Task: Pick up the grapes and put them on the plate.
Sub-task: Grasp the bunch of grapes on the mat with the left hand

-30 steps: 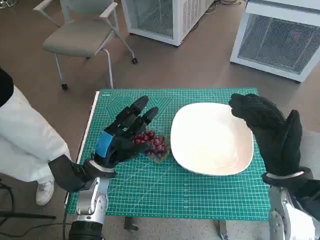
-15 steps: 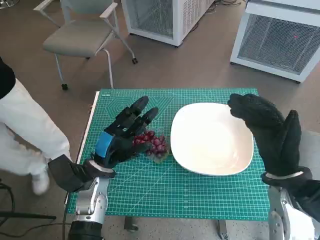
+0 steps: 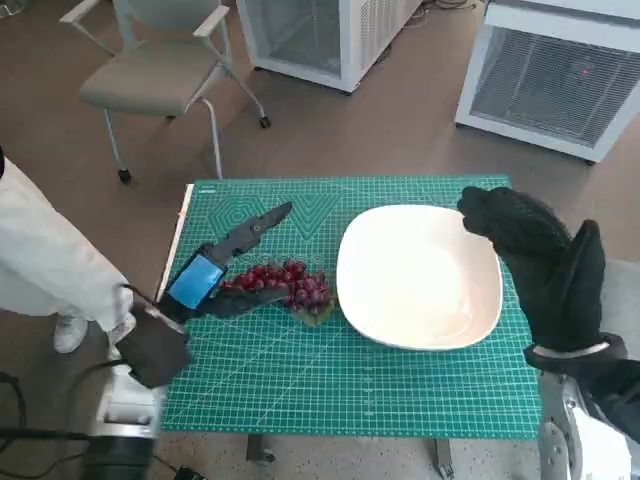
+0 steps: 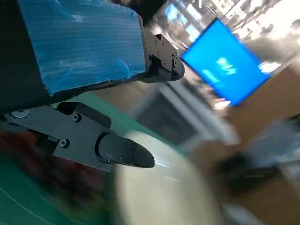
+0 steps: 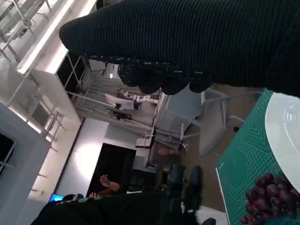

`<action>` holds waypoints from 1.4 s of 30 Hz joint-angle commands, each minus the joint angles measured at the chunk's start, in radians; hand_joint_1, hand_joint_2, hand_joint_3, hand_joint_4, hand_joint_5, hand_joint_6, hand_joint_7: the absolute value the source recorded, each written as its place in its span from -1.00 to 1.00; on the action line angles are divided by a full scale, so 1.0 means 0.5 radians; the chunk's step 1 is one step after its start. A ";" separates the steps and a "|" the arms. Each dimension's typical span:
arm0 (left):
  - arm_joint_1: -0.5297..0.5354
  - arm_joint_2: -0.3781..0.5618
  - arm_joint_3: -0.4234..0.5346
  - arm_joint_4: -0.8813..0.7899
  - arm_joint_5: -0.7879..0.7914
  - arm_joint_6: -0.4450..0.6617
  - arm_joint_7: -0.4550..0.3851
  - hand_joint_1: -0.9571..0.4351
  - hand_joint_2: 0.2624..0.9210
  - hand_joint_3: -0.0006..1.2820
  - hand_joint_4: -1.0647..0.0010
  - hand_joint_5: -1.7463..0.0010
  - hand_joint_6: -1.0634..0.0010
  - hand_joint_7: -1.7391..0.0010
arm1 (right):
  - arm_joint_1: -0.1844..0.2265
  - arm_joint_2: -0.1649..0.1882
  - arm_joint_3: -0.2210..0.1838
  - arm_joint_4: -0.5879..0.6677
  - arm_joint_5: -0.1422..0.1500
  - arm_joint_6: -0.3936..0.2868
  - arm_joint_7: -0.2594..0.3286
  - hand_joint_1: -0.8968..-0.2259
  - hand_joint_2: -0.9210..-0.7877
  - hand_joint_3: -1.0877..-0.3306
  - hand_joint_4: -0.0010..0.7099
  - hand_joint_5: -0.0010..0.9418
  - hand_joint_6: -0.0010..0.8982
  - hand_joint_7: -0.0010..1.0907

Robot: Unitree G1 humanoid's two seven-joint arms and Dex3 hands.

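Grapes at risk of slipping
Our left hand (image 3: 205, 283) fingers (image 3: 262, 217) lie spread beside the grapes (image 3: 283, 285), grasping nothing; we could nudge them toward the surface's left edge.

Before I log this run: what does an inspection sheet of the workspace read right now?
Surface: green cutting mat on small table.
Job's things: grapes on mat beside white plate; plate bare.
Clutter: nothing seen.
Hands: left hand at grapes, fingers extended, grip unclear; right hand raised by plate, holds nothing.
Cables: dark cable on floor.
Surroundings: chair, white cabinets, person nearby.
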 commanded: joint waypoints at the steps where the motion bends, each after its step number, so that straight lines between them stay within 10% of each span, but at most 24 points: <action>1: -0.011 0.080 -0.086 -0.237 0.241 0.236 0.064 -0.14 0.73 -0.99 0.77 1.00 0.63 1.00 | 0.033 0.001 0.003 0.006 -0.015 0.023 0.002 0.08 -1.00 0.32 -0.10 -0.29 -0.73 0.62; 42: -0.332 -0.010 -0.728 -0.275 0.854 1.488 -0.188 0.20 0.56 -1.00 0.65 0.99 0.39 0.98 | 0.063 0.004 -0.017 -0.040 -0.002 0.058 -0.002 0.08 -1.00 0.33 -0.14 -0.29 -0.72 0.61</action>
